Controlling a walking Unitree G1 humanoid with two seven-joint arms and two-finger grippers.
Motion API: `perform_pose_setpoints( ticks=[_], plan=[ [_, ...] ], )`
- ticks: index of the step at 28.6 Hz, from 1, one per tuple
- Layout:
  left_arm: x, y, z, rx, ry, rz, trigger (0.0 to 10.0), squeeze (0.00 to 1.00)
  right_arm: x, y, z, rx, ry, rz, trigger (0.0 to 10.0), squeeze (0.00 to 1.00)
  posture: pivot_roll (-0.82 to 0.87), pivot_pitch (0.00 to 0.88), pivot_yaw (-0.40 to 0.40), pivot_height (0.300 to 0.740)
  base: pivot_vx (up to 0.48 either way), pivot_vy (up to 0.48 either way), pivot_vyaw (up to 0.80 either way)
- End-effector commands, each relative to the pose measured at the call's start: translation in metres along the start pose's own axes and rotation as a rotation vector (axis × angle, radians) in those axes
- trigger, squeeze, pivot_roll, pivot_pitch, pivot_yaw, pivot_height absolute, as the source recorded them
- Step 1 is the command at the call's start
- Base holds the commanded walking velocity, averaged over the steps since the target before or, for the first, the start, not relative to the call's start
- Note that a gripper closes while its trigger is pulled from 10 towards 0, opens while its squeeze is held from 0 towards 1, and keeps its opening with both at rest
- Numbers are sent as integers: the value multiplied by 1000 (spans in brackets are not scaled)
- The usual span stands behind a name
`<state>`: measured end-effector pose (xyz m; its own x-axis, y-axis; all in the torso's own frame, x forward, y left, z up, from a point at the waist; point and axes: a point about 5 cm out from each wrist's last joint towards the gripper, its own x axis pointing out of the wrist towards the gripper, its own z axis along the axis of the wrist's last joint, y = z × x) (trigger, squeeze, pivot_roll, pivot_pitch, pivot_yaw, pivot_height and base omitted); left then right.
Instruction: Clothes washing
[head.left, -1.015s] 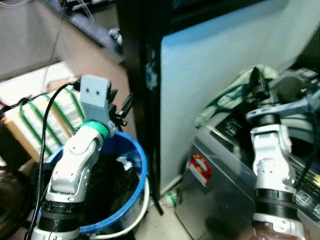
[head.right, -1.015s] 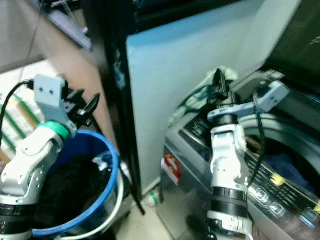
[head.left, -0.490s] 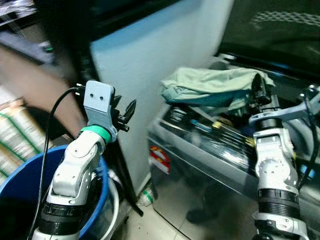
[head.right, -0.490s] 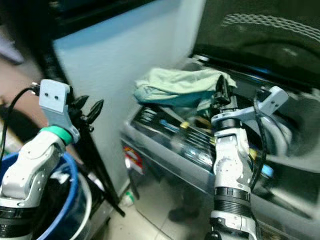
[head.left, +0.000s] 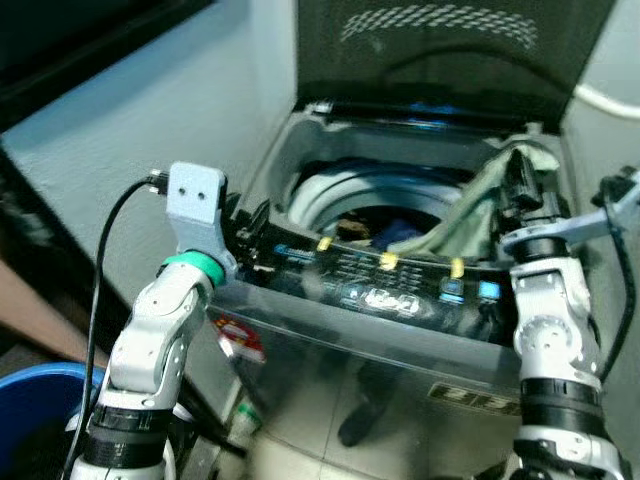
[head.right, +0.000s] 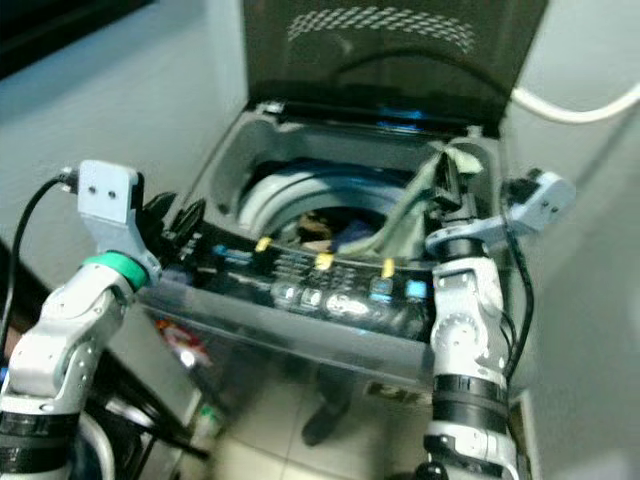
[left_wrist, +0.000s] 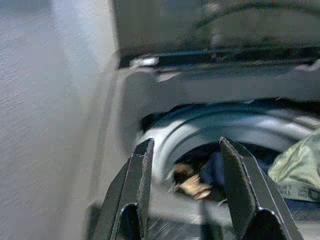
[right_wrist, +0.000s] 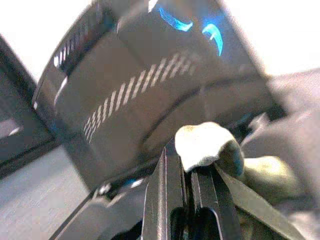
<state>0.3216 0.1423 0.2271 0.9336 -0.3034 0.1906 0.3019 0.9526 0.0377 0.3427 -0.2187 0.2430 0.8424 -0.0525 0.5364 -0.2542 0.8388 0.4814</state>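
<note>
Low in the frame's left corner sat a blue bucket (head.left: 35, 385). Beside it the left pincer (left_wrist: 187, 200) hovered, fingers apart, at the open washing machine (head.left: 400, 300). Right of centre, the right pincer (right_wrist: 187, 172) was clamped on a pale green cloth (head.left: 480, 205), draped diagonally from the drum's rim down toward the clothes inside (head.left: 375, 230).

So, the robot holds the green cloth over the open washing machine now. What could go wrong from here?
The pale green garment, pinched in the right gripper, drapes over the drum's rim. If released here, part may land on the panel or rim instead of inside the drum.

The left gripper, open, hangs beside the washer's front left corner and might bump it if the robot moves closer.
</note>
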Motion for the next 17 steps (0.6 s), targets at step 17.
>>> perform_pose_setpoints(
  ticks=[17],
  plan=[
    [-12,10,-8,-97,-4,153,10000,0,7,36,-19,-176,95,145,10000,0,126,0,68,740,0,-169,-471]
  ],
)
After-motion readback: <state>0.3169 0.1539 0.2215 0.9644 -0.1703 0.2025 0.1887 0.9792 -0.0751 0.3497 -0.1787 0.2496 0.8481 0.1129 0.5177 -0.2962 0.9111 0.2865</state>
